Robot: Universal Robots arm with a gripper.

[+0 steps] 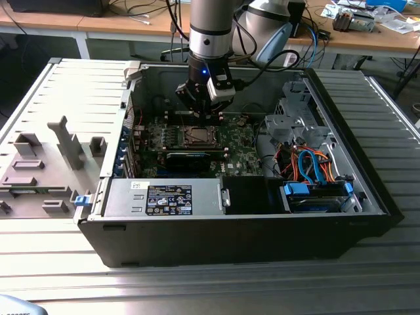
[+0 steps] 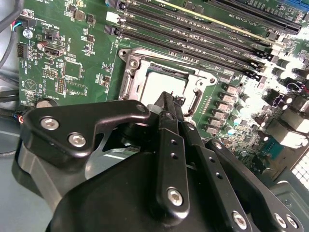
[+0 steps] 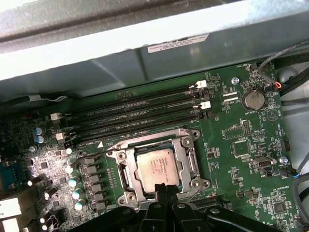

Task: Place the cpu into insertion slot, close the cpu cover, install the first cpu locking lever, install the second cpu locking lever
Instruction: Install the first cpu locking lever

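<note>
The cpu (image 3: 155, 166) lies flat in the insertion slot (image 3: 127, 197) on the green motherboard (image 3: 241, 145), its silver-grey top showing. The silvery cpu cover (image 3: 191, 162) lies down around it as a frame. A thin metal lever (image 3: 140, 143) runs along the socket edge nearest the memory slots. My gripper (image 3: 161, 189) hangs just above the socket's edge, its two black fingers pressed together with nothing between them. In the second wrist view the gripper (image 2: 169, 100) ends over the cpu (image 2: 159, 84). In the exterior view the gripper (image 1: 202, 115) stands above the cpu (image 1: 197, 136) inside the open computer case (image 1: 197, 243).
Long black memory slots (image 3: 135, 113) lie beside the socket. A power supply (image 1: 167, 197) sits at the case's front, a drive bay with blue and orange cables (image 1: 315, 174) at the exterior view's right. A grey plastic fixture (image 1: 62, 141) stands outside the case on the exterior view's left.
</note>
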